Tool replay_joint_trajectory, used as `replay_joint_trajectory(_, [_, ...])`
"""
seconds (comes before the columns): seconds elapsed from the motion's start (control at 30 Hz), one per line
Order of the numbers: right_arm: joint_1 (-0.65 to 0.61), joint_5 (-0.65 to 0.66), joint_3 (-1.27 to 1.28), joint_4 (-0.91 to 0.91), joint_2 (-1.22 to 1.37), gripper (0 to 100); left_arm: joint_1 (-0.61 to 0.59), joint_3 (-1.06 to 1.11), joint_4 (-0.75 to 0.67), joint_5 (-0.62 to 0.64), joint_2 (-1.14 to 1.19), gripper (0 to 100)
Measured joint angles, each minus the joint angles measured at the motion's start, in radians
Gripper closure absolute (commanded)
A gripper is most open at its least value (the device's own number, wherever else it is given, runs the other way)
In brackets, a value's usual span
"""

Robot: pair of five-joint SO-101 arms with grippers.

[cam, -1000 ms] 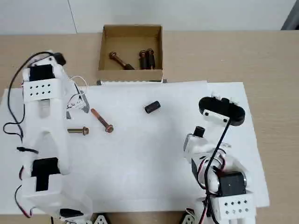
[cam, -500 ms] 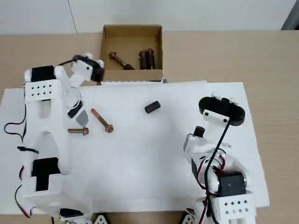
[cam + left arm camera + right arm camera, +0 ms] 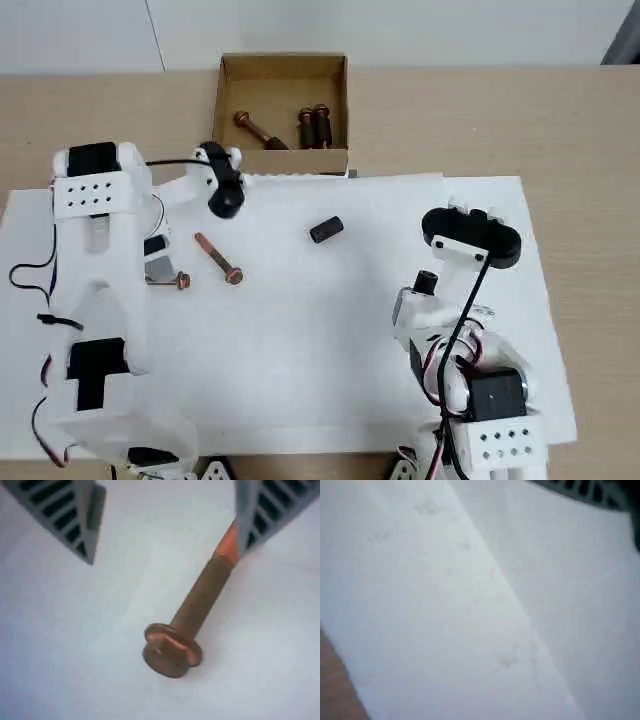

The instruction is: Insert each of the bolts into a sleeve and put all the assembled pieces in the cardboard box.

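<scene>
Pieces (image 3: 312, 126) already lay in the far box (image 3: 283, 63); two bolts (image 3: 218, 258) and one sleeve (image 3: 326, 229) were left on the sheet (image 3: 330, 340). The left gripper (image 3: 165, 550), spread wide, hung over a bolt

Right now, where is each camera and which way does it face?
High view: fixed above the table, looking down on white sheet, cardboard box, both arms.
Left wrist view: on the left arm, looking through its open pincer at a bolt.
Right wrist view: on the right arm, facing the sheet; its dark edge shows.
Shared: high and left wrist views show that bolt.
</scene>
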Motion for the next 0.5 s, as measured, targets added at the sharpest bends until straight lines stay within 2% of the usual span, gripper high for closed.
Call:
replay_joint_trajectory(0.13, [0.000, 0.000, 0.000, 0.000, 0.000, 99.6, -0.025, 0.044, 0.000, -0.081, 0.000, 82])
replay_joint_trajectory(0.37, [0.000, 0.000, 0.000, 0.000, 0.000, 99.6, -0.038, 0.094, -0.008, -0.092, 0.000, 82])
replay_joint_trajectory(0.5, [0.000, 0.000, 0.000, 0.000, 0.000, 99.6, -0.038, 0.135, -0.072, -0.098, 0.000, 82])
